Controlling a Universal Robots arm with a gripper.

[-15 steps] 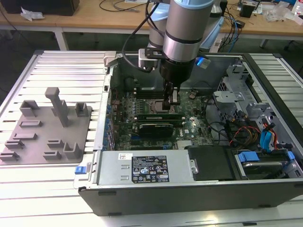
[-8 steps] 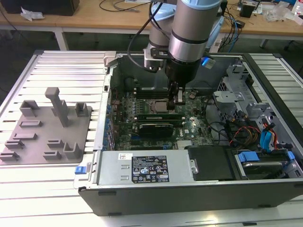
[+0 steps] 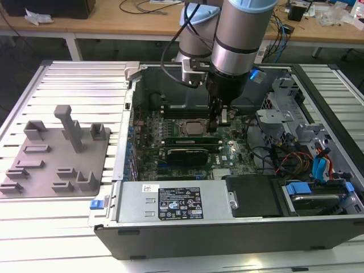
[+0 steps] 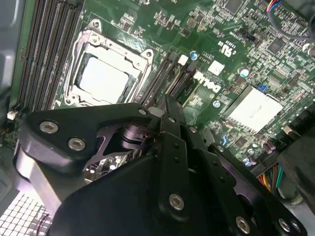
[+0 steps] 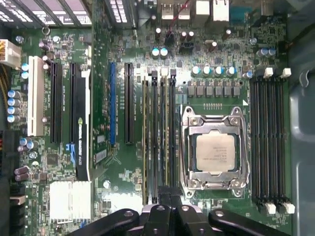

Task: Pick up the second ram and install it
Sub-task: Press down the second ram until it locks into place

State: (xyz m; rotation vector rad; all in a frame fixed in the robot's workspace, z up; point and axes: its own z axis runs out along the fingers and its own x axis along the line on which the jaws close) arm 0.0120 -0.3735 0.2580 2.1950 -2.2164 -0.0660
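Second ram, thin green circuit-board stick (image 5: 166,142), sits edge-up in the slots beside the silver processor socket (image 5: 215,152); black gripper (image 5: 165,195) hovers above its end, jaws shut, seating seemingly unfinished.

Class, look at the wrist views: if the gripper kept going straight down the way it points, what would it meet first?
Most likely the bank of memory slots beside the CPU socket; the gripper sits right above them, though depth is unclear.
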